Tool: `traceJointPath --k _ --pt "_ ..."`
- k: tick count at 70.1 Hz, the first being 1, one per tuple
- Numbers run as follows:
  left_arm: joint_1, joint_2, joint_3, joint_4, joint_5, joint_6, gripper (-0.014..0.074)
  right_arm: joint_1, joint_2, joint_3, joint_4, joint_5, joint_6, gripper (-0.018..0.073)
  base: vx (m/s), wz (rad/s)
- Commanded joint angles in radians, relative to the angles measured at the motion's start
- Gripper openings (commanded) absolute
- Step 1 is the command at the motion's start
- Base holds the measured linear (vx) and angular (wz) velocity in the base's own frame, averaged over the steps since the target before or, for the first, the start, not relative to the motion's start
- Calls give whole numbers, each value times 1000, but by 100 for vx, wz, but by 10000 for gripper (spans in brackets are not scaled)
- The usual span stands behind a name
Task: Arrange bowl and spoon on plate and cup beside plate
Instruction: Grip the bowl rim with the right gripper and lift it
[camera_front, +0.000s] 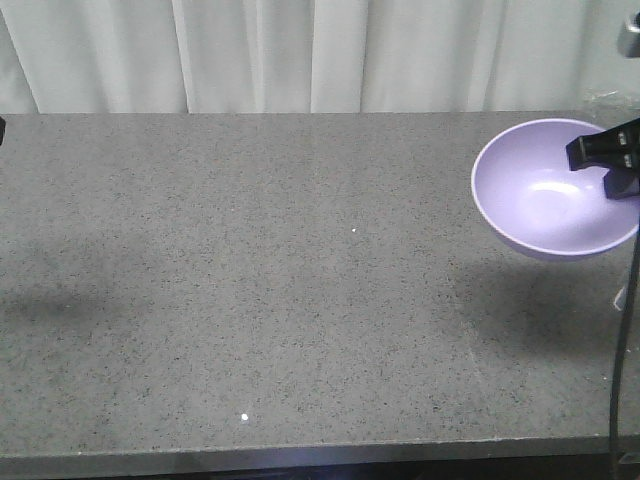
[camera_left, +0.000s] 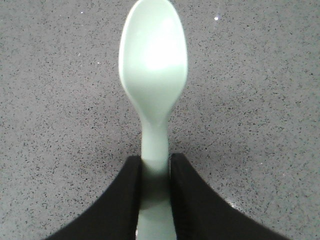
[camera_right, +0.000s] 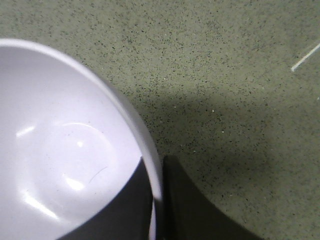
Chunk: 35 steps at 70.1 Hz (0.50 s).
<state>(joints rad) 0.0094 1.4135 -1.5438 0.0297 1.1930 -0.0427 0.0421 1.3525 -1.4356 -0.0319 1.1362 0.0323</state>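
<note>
The lavender bowl (camera_front: 551, 188) hangs above the table at the far right, held by its rim. My right gripper (camera_front: 610, 160) is shut on the bowl rim (camera_right: 150, 165), one finger inside and one outside. The pale mint-green spoon (camera_left: 153, 75) points away from my left gripper (camera_left: 155, 172), which is shut on its handle above the countertop. The left gripper barely shows at the left edge of the front view. The plate and the cup are out of view.
A grey speckled countertop (camera_front: 280, 280) fills the front view, with white curtains (camera_front: 320, 50) behind it and its front edge (camera_front: 300, 460) near the bottom. A thin white line (camera_right: 305, 57) lies on the surface in the right wrist view.
</note>
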Motion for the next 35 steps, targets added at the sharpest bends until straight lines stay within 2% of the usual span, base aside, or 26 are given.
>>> traceJointPath --k 1,35 --pt "-5 -33 -30 0 -47 -3 -6 -6 -105 -25 3 -16 -2 -6 0 0" --pt "-5 -33 -30 0 -47 -3 -6 -6 -169 -25 6 -19 -2 -6 0 0"
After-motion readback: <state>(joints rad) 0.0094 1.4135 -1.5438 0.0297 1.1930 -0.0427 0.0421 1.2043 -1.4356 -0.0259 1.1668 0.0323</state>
